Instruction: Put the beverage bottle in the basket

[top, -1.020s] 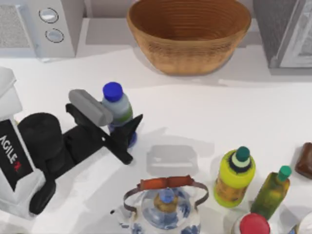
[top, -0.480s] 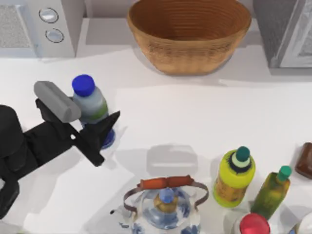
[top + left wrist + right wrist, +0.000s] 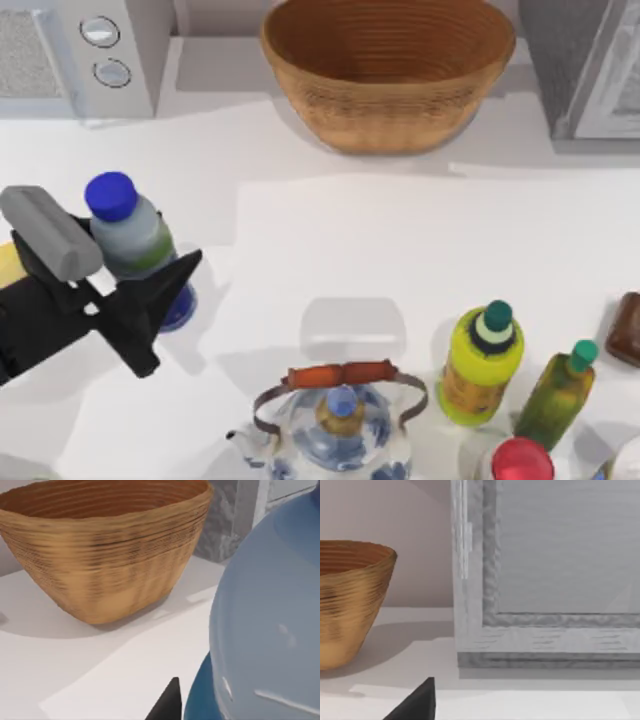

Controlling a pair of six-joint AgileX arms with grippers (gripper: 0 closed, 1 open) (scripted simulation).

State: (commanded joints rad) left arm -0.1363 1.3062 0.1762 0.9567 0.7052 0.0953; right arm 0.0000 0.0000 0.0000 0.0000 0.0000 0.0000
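The beverage bottle (image 3: 133, 240), small clear plastic with a bright blue cap, stands at the frame's left, clamped between the fingers of our left gripper (image 3: 125, 282). Farther back, at upper centre, sits the large tan woven wicker basket (image 3: 388, 70). Our right gripper's (image 3: 415, 702) finger state we cannot tell.

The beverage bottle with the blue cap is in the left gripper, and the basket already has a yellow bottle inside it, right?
Not quite. The left gripper does hold the beverage bottle, but the basket has nothing inside it, as the top view shows. The yellow bottle stands on the table, near its right side.
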